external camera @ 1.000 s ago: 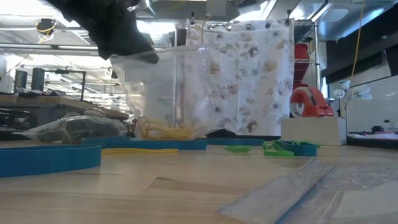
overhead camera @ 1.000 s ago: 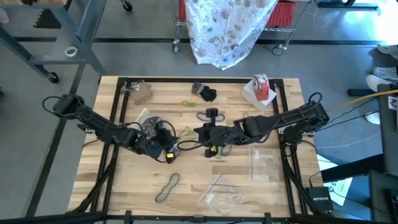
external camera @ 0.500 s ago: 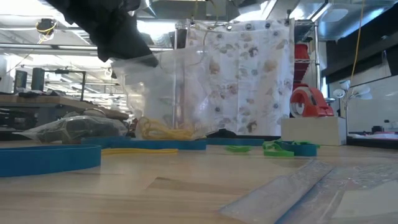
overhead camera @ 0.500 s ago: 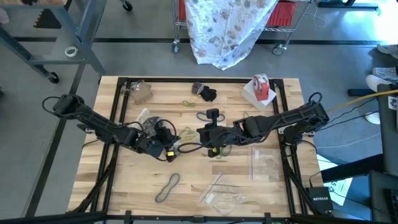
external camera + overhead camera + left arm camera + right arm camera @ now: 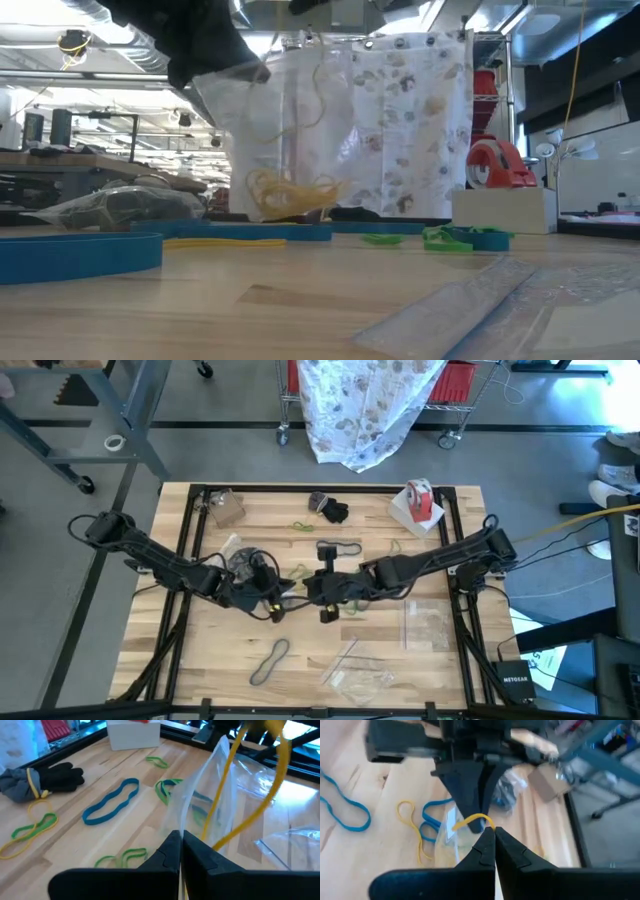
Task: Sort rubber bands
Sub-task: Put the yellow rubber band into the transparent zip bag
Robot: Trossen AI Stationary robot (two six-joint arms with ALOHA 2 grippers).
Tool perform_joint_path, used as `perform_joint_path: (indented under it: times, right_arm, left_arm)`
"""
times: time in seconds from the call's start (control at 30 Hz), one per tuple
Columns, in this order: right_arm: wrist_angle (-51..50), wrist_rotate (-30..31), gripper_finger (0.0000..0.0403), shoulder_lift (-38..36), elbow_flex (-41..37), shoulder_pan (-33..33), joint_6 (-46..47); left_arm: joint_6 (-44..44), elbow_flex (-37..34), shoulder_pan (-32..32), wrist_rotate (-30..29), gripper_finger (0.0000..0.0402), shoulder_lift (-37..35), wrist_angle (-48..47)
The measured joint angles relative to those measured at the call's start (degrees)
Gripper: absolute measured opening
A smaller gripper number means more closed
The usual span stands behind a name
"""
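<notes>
Over mid-desk point(image 5: 200, 650), the left end effector point(image 5: 180, 845) was pinching a clear bag point(image 5: 270, 150) holding yellow rubber bands point(image 5: 290, 192); the right end effector point(image 5: 490, 837) was pinching one yellow band point(image 5: 477, 819) above it.

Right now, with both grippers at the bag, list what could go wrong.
1. The left gripper pinches only an edge of the clear bag; it may slip and spill the yellow bands inside.
2. The right gripper holds a yellow band at the bag's mouth; released early, it may drop outside, among the loose bands on the table.
</notes>
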Motion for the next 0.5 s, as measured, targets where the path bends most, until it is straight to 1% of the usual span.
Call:
perform_joint_path:
  times: [0.1, 0.17, 0.3, 0.37, 0.43, 0.5]
  right_arm:
    - [-1.2, 0.4, 0.0007, 0.4, 0.0, -0.3, 5.5]
    - [-1.6, -1.4, 0.0024, 0.4, 0.0, -0.6, 8.8]
    - [-2.3, -3.1, 0.0085, 0.3, 0.0, -1.2, 13.0]
    - [-2.4, -2.9, 0.0116, 0.0, 0.0, -1.2, 13.2]
    - [-3.8, -2.5, 0.0140, -0.5, 0.2, -1.2, 12.6]
    - [-6.5, -0.5, 0.0155, -0.6, 1.5, -1.3, 12.4]
  left_arm:
    - [0.0, 0.0, 0.0, 0.0, 0.0001, -0.4, -0.1]
    - [0.2, 0.0, 0.0, 0.0, 0.0001, -1.0, -0.1]
    - [1.1, 0.1, 0.0, 0.0, 0.0001, -2.7, -1.1]
    - [1.3, 0.1, 0.0, 0.0, 0.0001, -3.9, -2.4]
    - [1.3, 0.1, 0.0, 0.0, 0.0001, -5.3, -5.4]
    - [0.7, 0.1, 0.0, -0.3, 0.0001, -7.1, -10.3]
